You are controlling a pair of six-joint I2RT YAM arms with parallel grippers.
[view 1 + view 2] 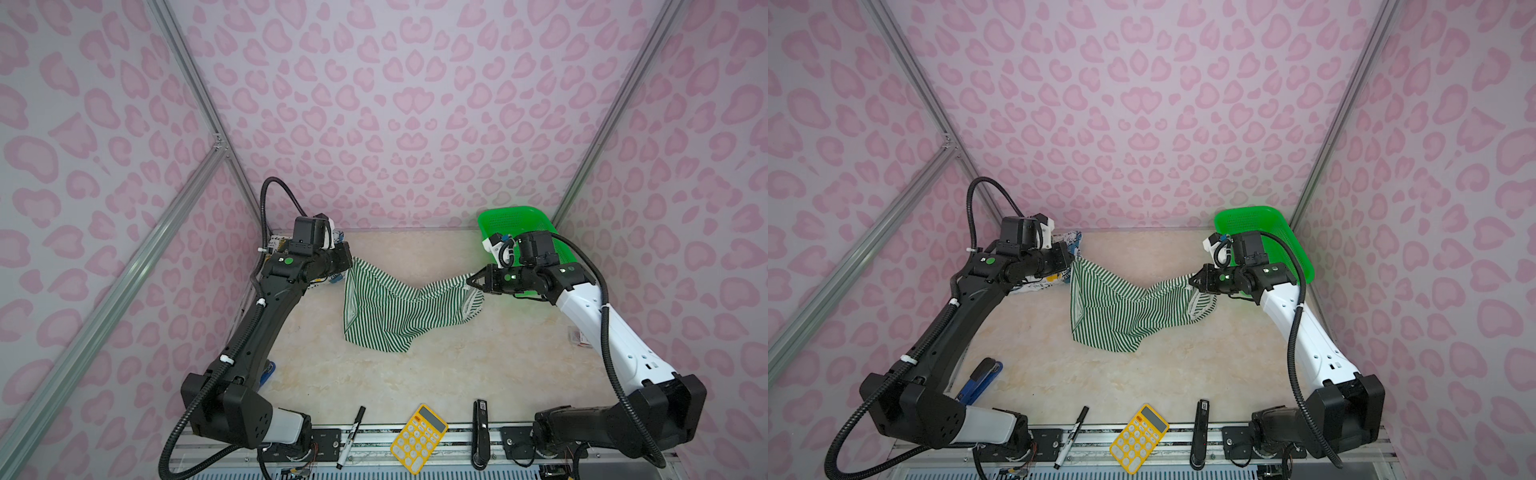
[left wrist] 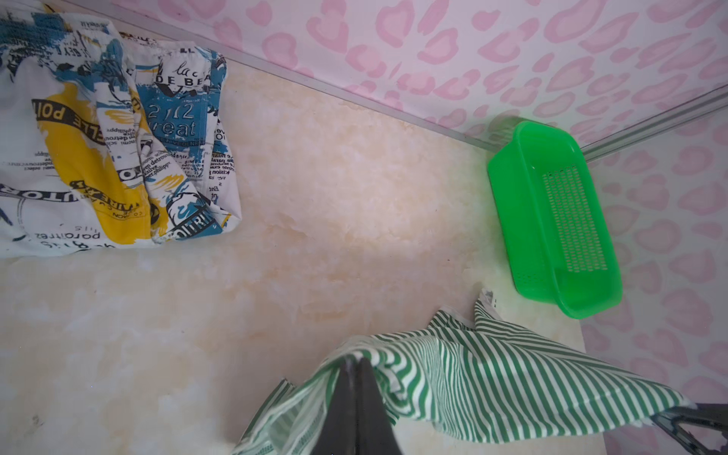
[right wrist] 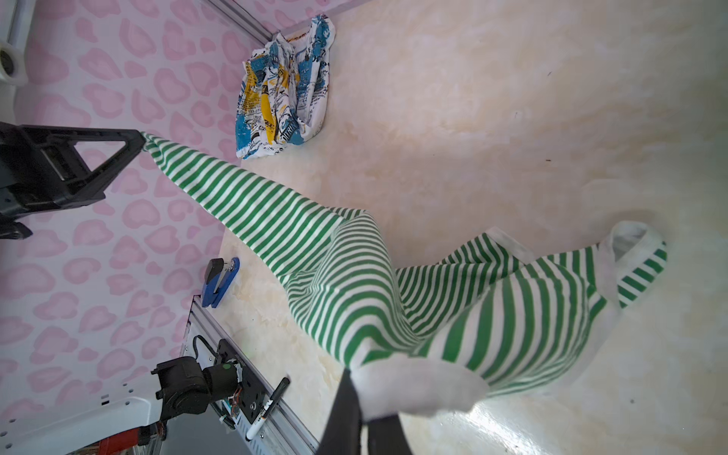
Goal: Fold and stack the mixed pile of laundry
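The green-and-white striped garment (image 1: 386, 307) (image 1: 1121, 309) hangs stretched between my two grippers above the table's middle, its lower part sagging onto the tabletop. My left gripper (image 1: 351, 259) (image 2: 353, 359) is shut on its left corner. My right gripper (image 1: 471, 279) (image 3: 354, 378) is shut on its white-banded right edge. The white garment with blue, yellow and black print (image 2: 114, 138) (image 3: 283, 90) lies crumpled at the back left corner; in both top views my left arm mostly covers it (image 1: 1067, 241).
A bright green perforated basket (image 1: 519, 224) (image 2: 551, 220) stands at the back right behind my right arm. Along the front edge lie a black marker (image 1: 351, 436), a yellow calculator (image 1: 417, 438) and a black stapler-like tool (image 1: 480, 432). A blue stapler (image 1: 982, 380) sits front left.
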